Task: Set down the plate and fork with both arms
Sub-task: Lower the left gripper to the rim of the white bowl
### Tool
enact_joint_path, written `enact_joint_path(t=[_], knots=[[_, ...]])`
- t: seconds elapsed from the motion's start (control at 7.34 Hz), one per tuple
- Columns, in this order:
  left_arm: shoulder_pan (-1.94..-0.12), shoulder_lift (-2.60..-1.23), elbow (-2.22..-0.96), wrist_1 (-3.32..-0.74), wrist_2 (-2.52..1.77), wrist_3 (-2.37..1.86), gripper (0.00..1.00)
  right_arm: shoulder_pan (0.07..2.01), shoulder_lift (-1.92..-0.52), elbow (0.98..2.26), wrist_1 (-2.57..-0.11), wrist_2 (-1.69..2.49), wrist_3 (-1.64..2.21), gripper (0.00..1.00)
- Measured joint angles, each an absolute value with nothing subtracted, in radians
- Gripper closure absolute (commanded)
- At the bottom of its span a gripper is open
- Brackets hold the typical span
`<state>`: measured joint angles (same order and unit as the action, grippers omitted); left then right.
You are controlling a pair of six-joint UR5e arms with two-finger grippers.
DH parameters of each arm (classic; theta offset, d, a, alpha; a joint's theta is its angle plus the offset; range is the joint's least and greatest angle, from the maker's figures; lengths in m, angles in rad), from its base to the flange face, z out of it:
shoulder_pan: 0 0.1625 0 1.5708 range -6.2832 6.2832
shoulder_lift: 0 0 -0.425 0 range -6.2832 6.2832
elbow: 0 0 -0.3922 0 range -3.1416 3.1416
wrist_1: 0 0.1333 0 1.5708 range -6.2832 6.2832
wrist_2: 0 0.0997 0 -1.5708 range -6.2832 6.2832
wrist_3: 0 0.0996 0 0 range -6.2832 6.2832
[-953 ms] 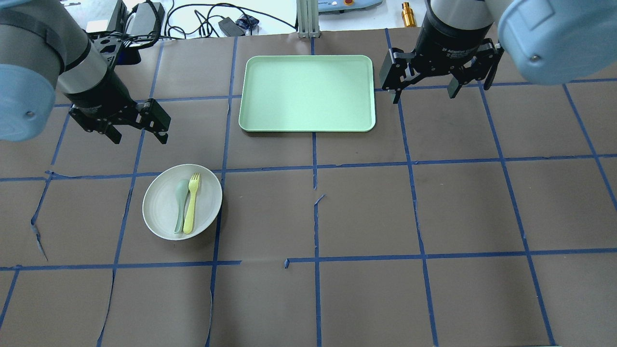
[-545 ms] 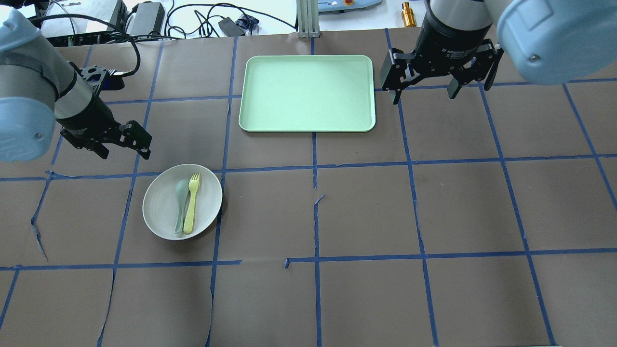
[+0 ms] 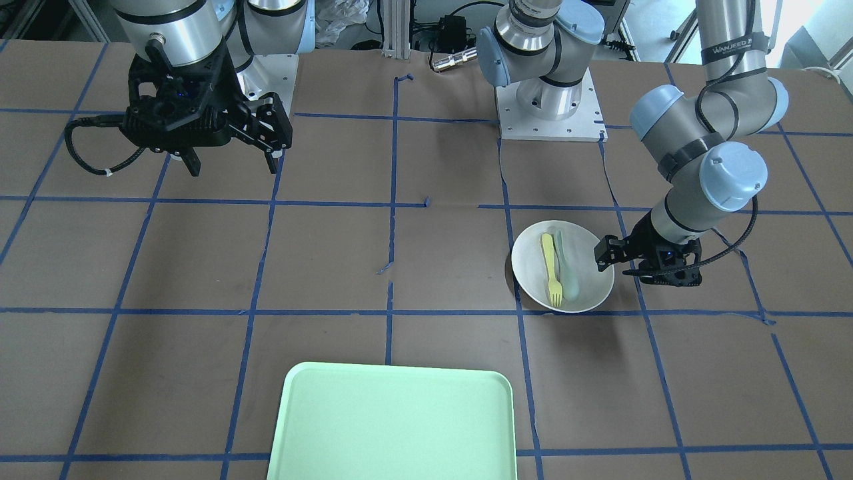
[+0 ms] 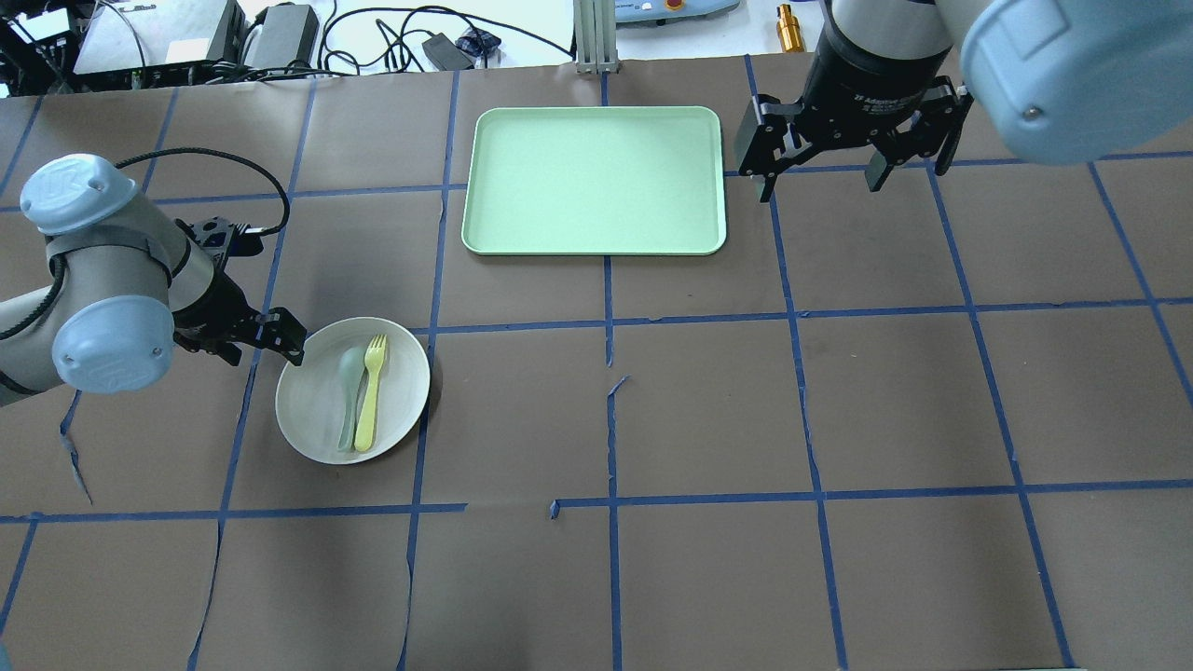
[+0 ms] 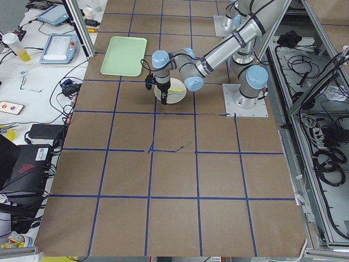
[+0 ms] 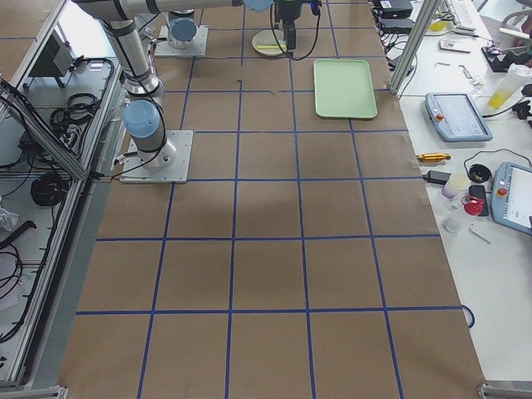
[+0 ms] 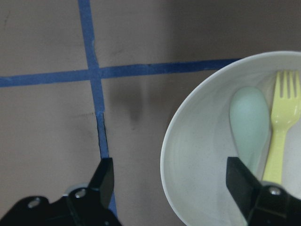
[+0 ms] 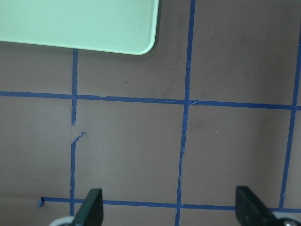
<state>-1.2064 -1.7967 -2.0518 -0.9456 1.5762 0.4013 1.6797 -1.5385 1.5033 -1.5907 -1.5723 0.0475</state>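
The off-white plate (image 4: 312, 410) lies on the table's left half, on the right in the front view (image 3: 533, 263). The pale-yellow fork (image 4: 371, 396) lies in it beside a grey-green spoon (image 4: 349, 387). My left gripper (image 4: 263, 347) is low and open at the plate's far-left rim. In the left wrist view its jaws stand either side of that rim (image 7: 164, 155), one finger outside the plate and one over the fork (image 7: 277, 136). It holds nothing. My right gripper (image 4: 820, 182) is open and empty, high up, right of the light-green tray (image 4: 596, 177).
The tray (image 3: 393, 420) is empty at the far middle of the table. Brown paper with a blue tape grid (image 4: 610, 410) covers the table. Cables and boxes (image 4: 280, 33) lie beyond the far edge.
My left arm has swung down and toward me, bringing its open gripper from beyond the plate to the plate's left rim. The right arm, plate, fork and spoon have not moved.
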Motion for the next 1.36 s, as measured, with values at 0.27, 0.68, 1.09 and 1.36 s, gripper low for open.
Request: enact_joint_path(t=[0.27, 0.68, 1.09, 1.36], knots=[[-1.204, -1.822, -2.066, -0.941, 1.584, 0.401, 0.40, 1.680, -1.538, 1.502, -1.591, -1.572, 0.048, 0.00], [-1.201, -1.831, -2.081, -0.941, 1.593, 0.403, 0.51, 1.680, -1.538, 1.502, -1.591, -1.572, 0.049, 0.00], [-1.194, -1.832, -2.091, -0.944, 1.622, 0.398, 0.67, 1.680, -1.538, 1.501, -1.591, -1.574, 0.048, 0.00], [-1.194, -1.830, -2.096, -0.947, 1.621, 0.398, 1.00, 1.680, -1.538, 1.500, -1.590, -1.574, 0.049, 0.00]])
